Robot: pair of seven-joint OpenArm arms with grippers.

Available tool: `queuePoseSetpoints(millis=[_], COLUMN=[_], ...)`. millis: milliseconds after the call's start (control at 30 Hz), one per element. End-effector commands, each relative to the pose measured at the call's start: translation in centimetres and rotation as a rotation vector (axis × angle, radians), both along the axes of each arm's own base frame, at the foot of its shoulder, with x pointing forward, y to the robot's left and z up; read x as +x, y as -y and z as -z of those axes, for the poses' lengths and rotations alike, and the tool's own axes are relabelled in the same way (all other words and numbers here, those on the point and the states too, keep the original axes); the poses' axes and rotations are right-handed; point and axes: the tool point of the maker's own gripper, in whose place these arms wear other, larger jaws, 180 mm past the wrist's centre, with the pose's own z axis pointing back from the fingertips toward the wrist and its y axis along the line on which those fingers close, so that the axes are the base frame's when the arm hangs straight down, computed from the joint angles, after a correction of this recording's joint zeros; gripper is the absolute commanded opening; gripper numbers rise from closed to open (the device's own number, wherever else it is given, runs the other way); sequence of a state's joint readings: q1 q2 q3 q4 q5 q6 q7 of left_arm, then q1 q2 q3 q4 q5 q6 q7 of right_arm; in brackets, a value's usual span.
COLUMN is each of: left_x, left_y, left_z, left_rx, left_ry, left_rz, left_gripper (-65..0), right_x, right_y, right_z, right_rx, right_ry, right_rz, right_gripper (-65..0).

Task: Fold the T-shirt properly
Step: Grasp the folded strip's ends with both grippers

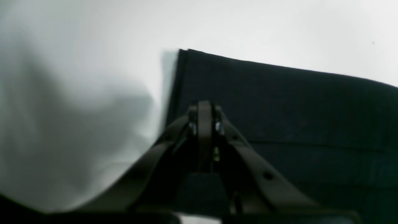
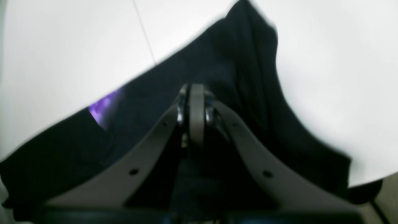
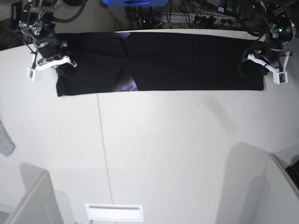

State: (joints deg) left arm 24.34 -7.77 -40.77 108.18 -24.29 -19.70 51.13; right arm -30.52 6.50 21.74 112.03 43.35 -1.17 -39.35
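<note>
The black T-shirt [image 3: 187,60] lies flat as a long strip along the table's far edge. A patch of purple print [image 3: 129,86] shows at a fold near its front hem. My left gripper [image 3: 267,65] hangs over the strip's right end. In the left wrist view the left gripper [image 1: 205,107] has its fingers shut, above the flat square corner of the T-shirt [image 1: 279,102]. My right gripper [image 3: 53,63] is at the strip's left end. In the right wrist view the right gripper [image 2: 196,91] is shut over rumpled T-shirt cloth [image 2: 242,62]. No cloth shows between either pair of fingertips.
A small grey cloth scrap [image 3: 4,137] lies at the table's left edge. A seam [image 3: 100,140] runs down the white table. A white slot [image 3: 113,212] sits at the front edge, grey panels stand at both front corners, and cables [image 3: 196,18] run behind the table.
</note>
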Motion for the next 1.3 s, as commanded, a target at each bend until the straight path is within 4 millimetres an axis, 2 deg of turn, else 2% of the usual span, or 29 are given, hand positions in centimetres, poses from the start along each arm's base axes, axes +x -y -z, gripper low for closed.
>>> queuePoseSetpoints(millis=[0,67,200,300,333,433,600,767,867,1033,1133,1267], left_x=[0.5,0.4,-0.3,-0.1,0.1,1.3,4.3,6.8,7.3,8.3,9.4,9.5], left_y=[-0.5,-0.7,-1.5,-2.2,-1.9,-1.3,-0.9,-1.1,-1.3,-3.3,-3.3,-2.9], left_z=[-0.5,0.8,4.5,6.0,6.8,8.0,8.8,7.7,6.2,0.6,-2.6,-5.0], left_rx=[0.008,-0.020,-0.097,-0.115,-0.117,-0.073,-0.021,-0.021,-0.007,0.084,0.135,0.183], left_ry=[0.026,0.005,-0.068,-0.103,-0.126,-0.150,-0.135,-0.087,-0.086,0.011,0.090,0.143], left_rz=[-0.007,-0.029,-0.087,-0.105,-0.095,-0.052,-0.011,-0.017,-0.011,-0.036,-0.021,0.004], left_gripper=[-65.0,-65.0,-65.0,-65.0,-65.0,-65.0,-65.0,-65.0,-65.0,-65.0,-65.0,-65.0], right_x=[0.5,0.7,1.0,1.1,1.2,2.4,6.2,8.7,9.6,10.5,11.1,11.1], right_y=[0.4,0.7,2.2,3.2,3.4,4.2,4.6,4.8,4.8,4.7,4.6,4.0], right_z=[-0.3,0.8,4.0,5.7,6.2,7.0,7.3,6.2,4.3,1.0,-1.1,-3.8], right_rx=[-0.009,0.003,0.020,0.024,0.029,-0.019,-0.107,-0.131,-0.150,-0.188,-0.208,-0.233], right_ry=[0.017,-0.009,-0.081,-0.121,-0.133,-0.149,-0.146,-0.111,-0.054,0.039,0.094,0.167], right_rz=[0.001,0.010,0.048,0.067,0.074,0.078,0.076,0.072,0.067,0.053,0.046,0.035], right_gripper=[-65.0,-65.0,-65.0,-65.0,-65.0,-65.0,-65.0,-65.0,-65.0,-65.0,-65.0,-65.0])
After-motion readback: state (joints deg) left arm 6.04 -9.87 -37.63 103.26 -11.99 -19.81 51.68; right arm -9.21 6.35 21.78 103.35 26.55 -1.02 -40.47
